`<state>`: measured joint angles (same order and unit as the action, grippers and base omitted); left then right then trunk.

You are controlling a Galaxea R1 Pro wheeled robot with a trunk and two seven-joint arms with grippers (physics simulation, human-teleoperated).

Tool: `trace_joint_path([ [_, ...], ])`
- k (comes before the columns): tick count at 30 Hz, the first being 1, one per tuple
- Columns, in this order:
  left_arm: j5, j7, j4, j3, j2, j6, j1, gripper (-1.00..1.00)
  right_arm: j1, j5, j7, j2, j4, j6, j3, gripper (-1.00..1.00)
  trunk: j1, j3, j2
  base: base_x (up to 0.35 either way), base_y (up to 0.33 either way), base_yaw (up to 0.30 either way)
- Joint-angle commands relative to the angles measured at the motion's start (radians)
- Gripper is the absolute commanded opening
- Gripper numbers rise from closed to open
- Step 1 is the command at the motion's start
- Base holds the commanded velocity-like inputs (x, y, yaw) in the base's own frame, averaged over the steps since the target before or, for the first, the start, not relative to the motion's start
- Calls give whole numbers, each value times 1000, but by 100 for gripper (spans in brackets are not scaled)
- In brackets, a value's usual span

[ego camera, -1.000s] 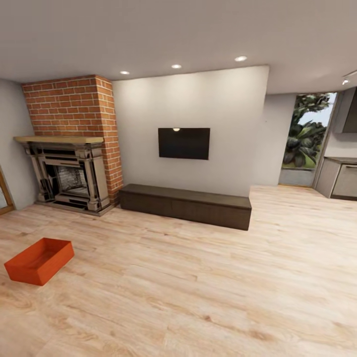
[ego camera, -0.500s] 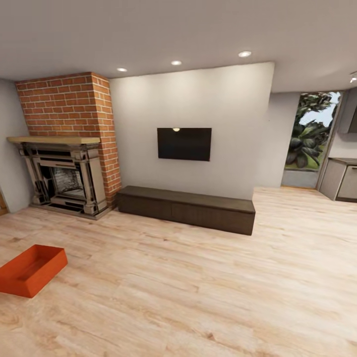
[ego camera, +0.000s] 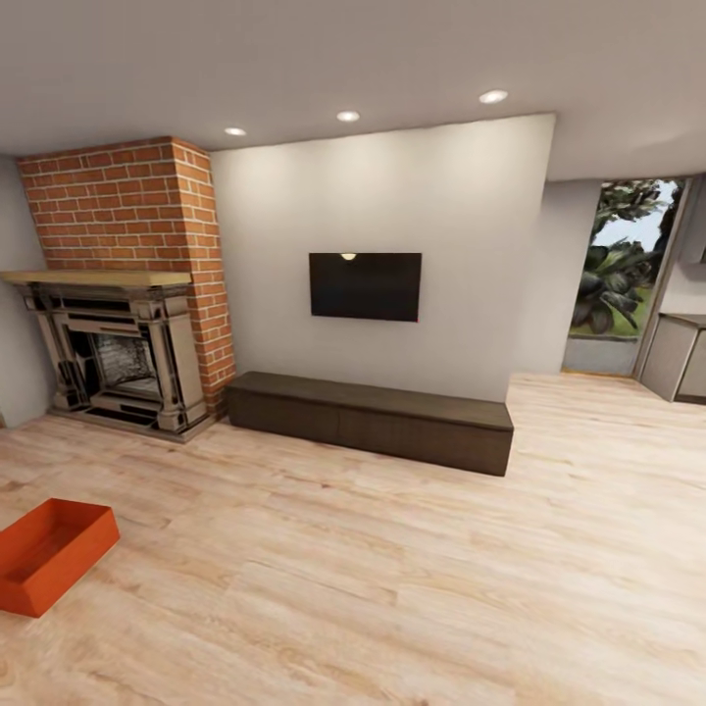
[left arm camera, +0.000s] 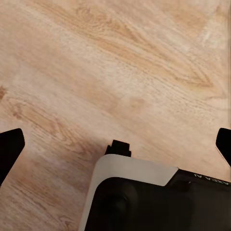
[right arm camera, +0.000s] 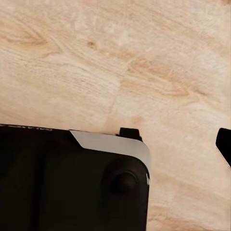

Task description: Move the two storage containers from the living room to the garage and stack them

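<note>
One storage container, a lidless red-orange box, lies on the light wood-plank floor of the living room, at the head view's lower left and partly cut by the frame edge. The second container is out of view. In the left wrist view my left gripper is open, its black fingertips far apart over bare planks. The right wrist view has one black fingertip of my right gripper at the picture's edge, with the gripper spread open above the floor. Nothing is held.
A red-brick fireplace stands at the back left. A low dark cabinet runs along the cream wall under a black TV. At the far right are a glazed opening and grey counters. My black-and-white base is below both wrists.
The whole head view has shifted as the robot moves: the wall and TV look closer, and the container now sits lower and nearer the left edge. The container itself has not moved.
</note>
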<state>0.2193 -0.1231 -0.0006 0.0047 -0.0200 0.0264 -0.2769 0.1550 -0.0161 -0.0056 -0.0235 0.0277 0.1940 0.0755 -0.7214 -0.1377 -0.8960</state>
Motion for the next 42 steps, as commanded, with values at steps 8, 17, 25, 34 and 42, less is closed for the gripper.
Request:
trace_joint_path([
  [8, 6, -1, 1, 0, 0, 3, -1, 100, 1, 0, 0, -1, 3, 4, 4, 100, -1, -1, -1, 322, 0, 47],
  [17, 6, -1, 1, 0, 0, 3, -1, 100, 1, 1, 0, 0, 3, 4, 4, 100, -1, -1, -1, 321, 0, 238],
  [25, 6, -1, 1, 0, 0, 3, -1, 100, 1, 0, 0, -1, 3, 4, 4, 100, -1, -1, -1, 321, 0, 68],
  [34, 6, -1, 1, 0, 0, 3, -1, 100, 1, 1, -1, -1, 3, 4, 4, 100, -1, -5, -1, 321, 0, 143],
  [42, 6, -1, 1, 0, 0, 3, -1, 100, 1, 1, -1, -1, 3, 4, 4, 100, -1, -6, -1, 322, 0, 261],
])
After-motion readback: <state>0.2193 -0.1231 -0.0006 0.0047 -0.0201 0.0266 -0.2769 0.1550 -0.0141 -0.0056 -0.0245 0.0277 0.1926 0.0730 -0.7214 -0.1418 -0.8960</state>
